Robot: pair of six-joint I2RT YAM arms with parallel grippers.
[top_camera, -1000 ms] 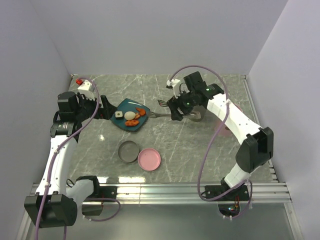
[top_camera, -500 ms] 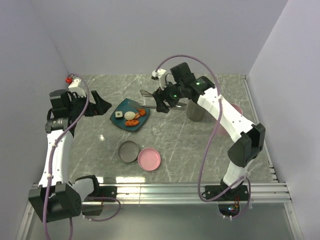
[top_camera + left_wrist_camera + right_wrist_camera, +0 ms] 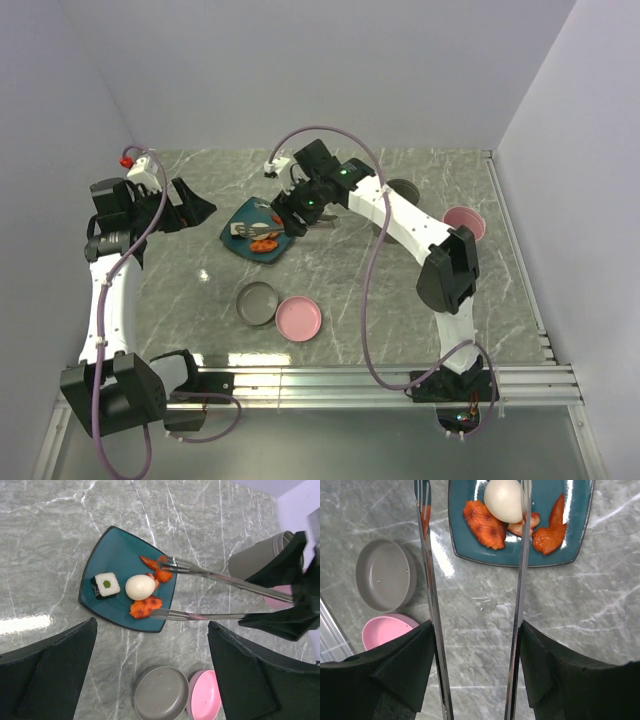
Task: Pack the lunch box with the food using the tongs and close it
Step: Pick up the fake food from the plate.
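Observation:
A teal plate [image 3: 113, 550] holds the food: a white ball [image 3: 140, 587], orange-red chunks [image 3: 146, 607] and a dark-and-white piece [image 3: 105, 585]. My right gripper [image 3: 475, 627] is closing on the silver tongs [image 3: 521, 580], pressing on their two arms. The arms stay spread, with the tips over the plate on either side of the white ball [image 3: 504, 500]. My left gripper [image 3: 151, 625] hangs open and empty to the left of the plate [image 3: 240, 215]. The lunch box's round grey bowl [image 3: 257, 302] and a pink round piece [image 3: 298, 318] lie open in front of the plate.
A tall grey cup [image 3: 402, 190] stands at the back, right of the plate. A second pink dish [image 3: 463, 220] sits near the right wall. Walls close in the table at the left, back and right.
My right arm has swung left, carrying the tongs from beside the grey cup to over the plate. My left gripper has drawn back to the left, away from the plate.

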